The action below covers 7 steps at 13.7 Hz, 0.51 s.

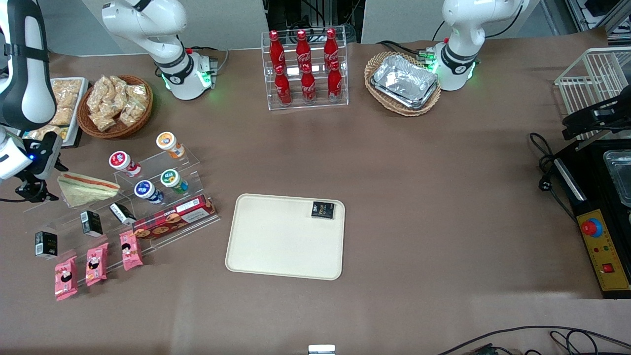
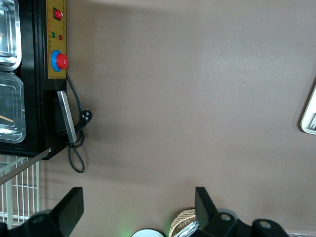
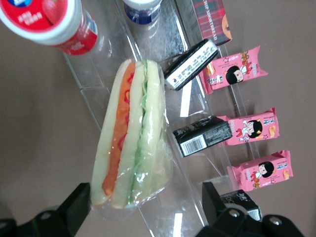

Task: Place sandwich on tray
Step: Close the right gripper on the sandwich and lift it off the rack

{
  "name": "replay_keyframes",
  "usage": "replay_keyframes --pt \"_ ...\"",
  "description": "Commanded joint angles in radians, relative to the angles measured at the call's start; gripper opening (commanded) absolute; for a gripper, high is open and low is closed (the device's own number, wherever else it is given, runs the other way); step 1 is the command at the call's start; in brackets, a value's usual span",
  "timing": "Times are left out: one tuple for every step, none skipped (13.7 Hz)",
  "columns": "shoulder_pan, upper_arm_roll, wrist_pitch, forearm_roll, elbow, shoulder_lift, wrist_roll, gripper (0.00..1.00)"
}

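The sandwich [image 1: 86,189] is a wrapped triangular wedge with orange-red and green filling stripes, lying flat on the upper step of a clear acrylic stand [image 1: 162,162]. My right gripper [image 1: 32,190] hovers at the sandwich's wide end, toward the working arm's end of the table. In the right wrist view the gripper [image 3: 145,205] is open, and the sandwich [image 3: 131,138] has its wide end just between the two black fingertips [image 3: 79,200], touching neither that I can see. The cream tray [image 1: 276,241] lies flat mid-table, nearer the front camera, with a small black packet [image 1: 323,210] in one corner.
On the stand are yogurt cups [image 1: 121,161], black boxes [image 3: 203,135], a red biscuit box [image 1: 172,219] and pink snack packets [image 1: 93,264]. A snack basket [image 1: 116,106], a cola bottle rack [image 1: 305,69] and a basket of foil trays [image 1: 404,81] stand farther from the camera.
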Motion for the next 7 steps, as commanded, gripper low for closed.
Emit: replay_keyframes --pt "0.000 -0.015 0.075 0.058 -0.026 0.030 -0.047 1.00" --pt "0.000 -0.016 0.095 0.080 -0.026 0.047 -0.055 1.00" --pt "0.000 -0.016 0.109 0.097 -0.026 0.061 -0.065 1.00" --pt "0.001 -0.015 0.120 0.103 -0.026 0.071 -0.065 1.00" --pt "0.001 -0.015 0.129 0.111 -0.026 0.085 -0.065 1.00" --pt "0.001 -0.016 0.135 0.126 -0.026 0.096 -0.065 1.00" --pt "0.003 -0.016 0.138 0.129 -0.026 0.101 -0.065 0.96"
